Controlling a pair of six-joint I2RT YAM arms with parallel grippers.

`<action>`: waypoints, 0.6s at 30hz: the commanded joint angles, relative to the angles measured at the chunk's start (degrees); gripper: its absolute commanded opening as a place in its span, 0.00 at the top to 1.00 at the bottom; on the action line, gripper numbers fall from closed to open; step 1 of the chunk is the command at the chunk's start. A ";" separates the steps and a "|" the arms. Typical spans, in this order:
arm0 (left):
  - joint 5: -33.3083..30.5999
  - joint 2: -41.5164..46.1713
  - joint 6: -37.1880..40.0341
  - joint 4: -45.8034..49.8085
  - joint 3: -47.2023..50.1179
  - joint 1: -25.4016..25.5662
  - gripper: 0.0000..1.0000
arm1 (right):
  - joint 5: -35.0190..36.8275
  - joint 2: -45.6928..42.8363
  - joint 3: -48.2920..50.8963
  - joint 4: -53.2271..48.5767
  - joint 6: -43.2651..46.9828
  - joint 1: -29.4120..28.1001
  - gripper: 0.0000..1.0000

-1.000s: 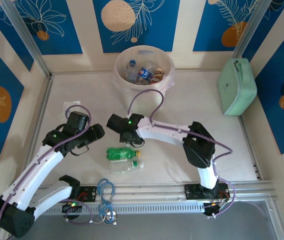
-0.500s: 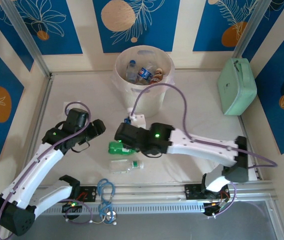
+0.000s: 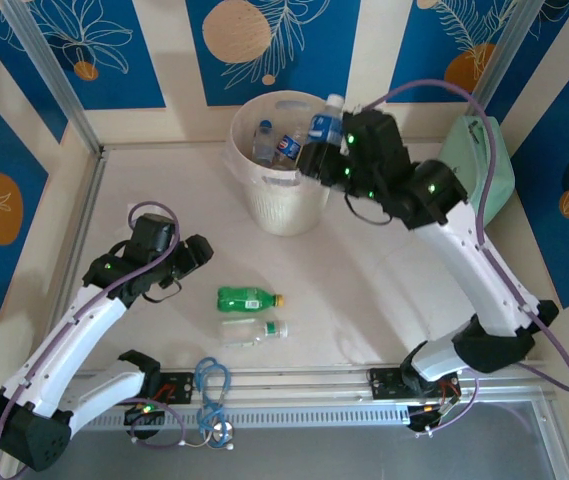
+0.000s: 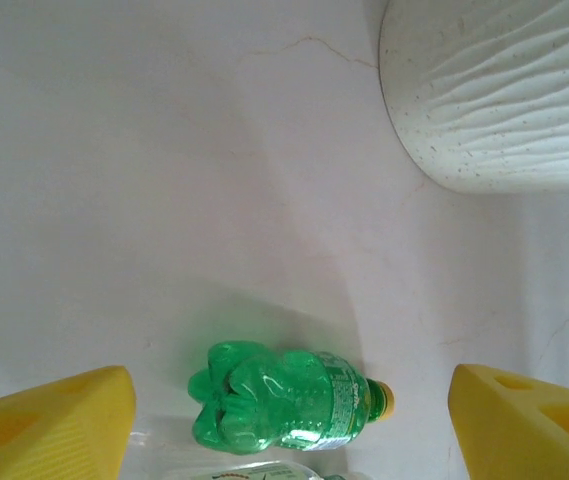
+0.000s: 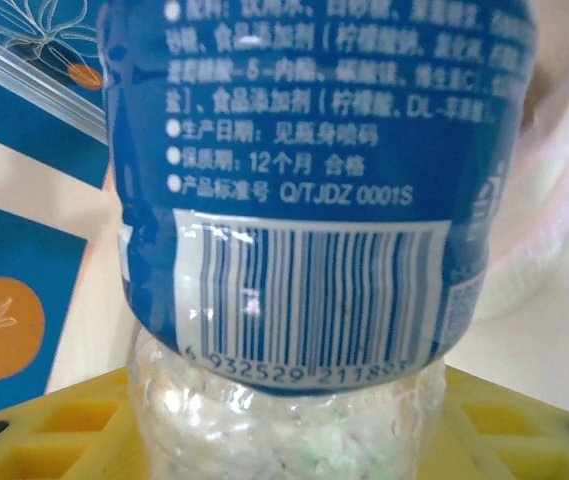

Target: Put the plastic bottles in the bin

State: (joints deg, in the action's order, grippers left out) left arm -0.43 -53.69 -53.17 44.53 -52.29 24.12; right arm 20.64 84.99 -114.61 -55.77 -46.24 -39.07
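My right gripper [image 3: 322,150] is shut on a clear bottle with a blue label [image 3: 326,124] [image 5: 314,200] and holds it upright over the right rim of the bin [image 3: 264,190]. Yellow fingers [image 5: 54,430] clamp the bottle's lower part. Several bottles lie inside the bin [image 3: 284,145]. On the table lie a green bottle with a yellow cap [image 3: 247,298] [image 4: 284,395] and, just nearer, a clear bottle with a green cap [image 3: 254,332]. My left gripper [image 3: 199,255] [image 4: 289,425] stands open left of the green bottle, holding nothing.
A mint-green case [image 3: 474,175] leans at the far right of the table. The bin's speckled wall [image 4: 494,90] stands beyond the left gripper. A coil of blue cable [image 3: 212,388] lies on the near rail between the arm bases.
My right arm has swung from low over the green bottle at mid-table up to the bin's rim, now with the blue-labelled bottle in it. The left arm has hardly moved.
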 commanded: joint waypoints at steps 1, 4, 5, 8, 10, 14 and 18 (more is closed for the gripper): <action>2.27 0.86 -2.43 -0.67 1.80 -0.65 0.19 | -13.35 5.98 -6.45 -2.07 4.84 4.79 0.47; 3.50 0.82 -3.12 -1.47 3.11 -0.65 0.19 | -14.77 11.58 -13.60 -4.17 7.50 7.71 0.47; 3.67 0.81 -3.24 -1.47 3.48 -0.65 0.19 | -15.03 13.78 -16.55 -5.78 7.70 8.84 0.47; 4.09 0.93 -3.61 -1.62 4.51 -0.65 0.19 | -17.16 20.00 -24.23 -9.97 8.83 11.64 0.46; 4.59 0.97 -4.25 -1.76 5.29 -0.55 0.19 | -16.69 22.97 -27.59 -12.07 9.54 12.49 0.45; 5.08 1.46 -5.67 -2.05 7.04 -0.32 0.19 | -17.02 26.01 -28.14 -12.06 9.54 14.29 0.39; 5.26 1.78 -7.14 -2.24 8.42 0.40 0.19 | -19.10 28.49 -29.33 -12.00 9.39 16.25 0.37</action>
State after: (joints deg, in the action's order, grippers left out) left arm 3.62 -52.93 -58.35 42.41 -44.86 24.18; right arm 4.47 112.62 -141.36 -66.50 -37.87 -23.75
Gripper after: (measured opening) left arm 0.807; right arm 0.629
